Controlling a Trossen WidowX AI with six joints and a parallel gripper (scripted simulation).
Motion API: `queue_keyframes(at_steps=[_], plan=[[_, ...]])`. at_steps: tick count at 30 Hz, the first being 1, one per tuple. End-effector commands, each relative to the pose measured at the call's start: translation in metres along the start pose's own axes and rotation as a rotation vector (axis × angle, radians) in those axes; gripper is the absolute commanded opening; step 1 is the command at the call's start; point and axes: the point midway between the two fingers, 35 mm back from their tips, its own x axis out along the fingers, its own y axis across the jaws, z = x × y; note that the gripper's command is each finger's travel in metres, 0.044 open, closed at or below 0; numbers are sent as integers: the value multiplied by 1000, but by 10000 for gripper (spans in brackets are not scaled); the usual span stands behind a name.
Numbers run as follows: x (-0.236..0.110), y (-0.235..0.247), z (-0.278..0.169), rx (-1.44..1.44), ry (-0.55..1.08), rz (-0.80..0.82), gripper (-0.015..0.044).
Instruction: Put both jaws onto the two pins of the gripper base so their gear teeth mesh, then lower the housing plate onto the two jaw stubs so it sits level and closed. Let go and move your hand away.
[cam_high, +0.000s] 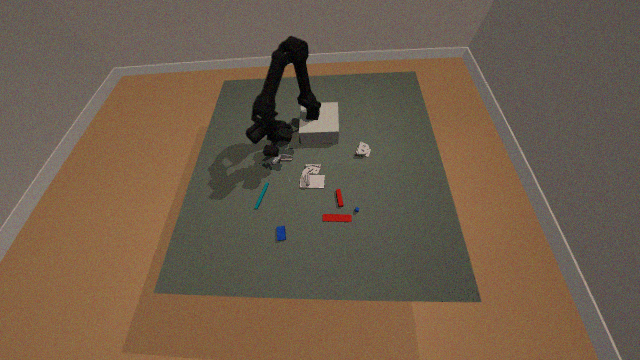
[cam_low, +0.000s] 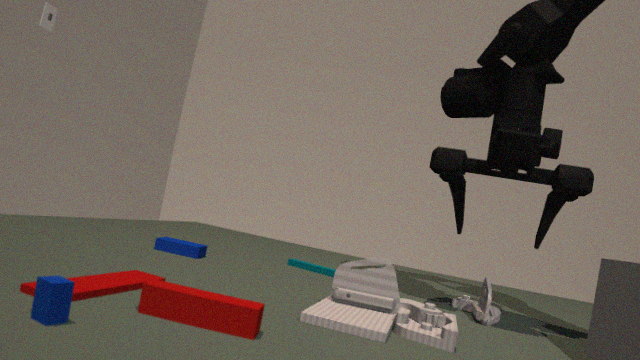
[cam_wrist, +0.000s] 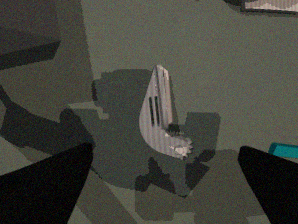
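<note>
My gripper (cam_low: 498, 240) (cam_wrist: 168, 152) is open and empty, raised above a loose white jaw (cam_high: 285, 158) (cam_low: 488, 315) (cam_wrist: 151, 134). In the wrist view this jaw lies between the spread fingertips but well below them, its toothed end towards the lower right. The white gripper base (cam_high: 317, 183) (cam_low: 347, 318) has a flat slab and a section with pins and round details. A curved white piece (cam_low: 366, 281), apparently the other jaw, stands or leans at the base. Whether its teeth engage anything is unclear. A separate white part (cam_high: 363, 149), probably the housing plate, lies apart on the mat.
A pale block (cam_high: 320, 119) (cam_low: 617, 310) stands by the arm's base. A teal bar (cam_high: 261, 196) (cam_low: 311, 267) (cam_wrist: 285, 150), two red bars (cam_high: 337, 218) (cam_high: 339, 197), a blue block (cam_high: 281, 233) (cam_low: 180, 247) and a small blue block (cam_high: 357, 210) (cam_low: 52, 301) lie around the parts.
</note>
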Motion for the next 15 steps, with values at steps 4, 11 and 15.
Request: queue_keyframes(at_steps=[4,11,15], plan=[[0,4,2,-131,1,6,440],[7,4,2,-161,1,6,440],[38,5,3,-161,1,6,440]])
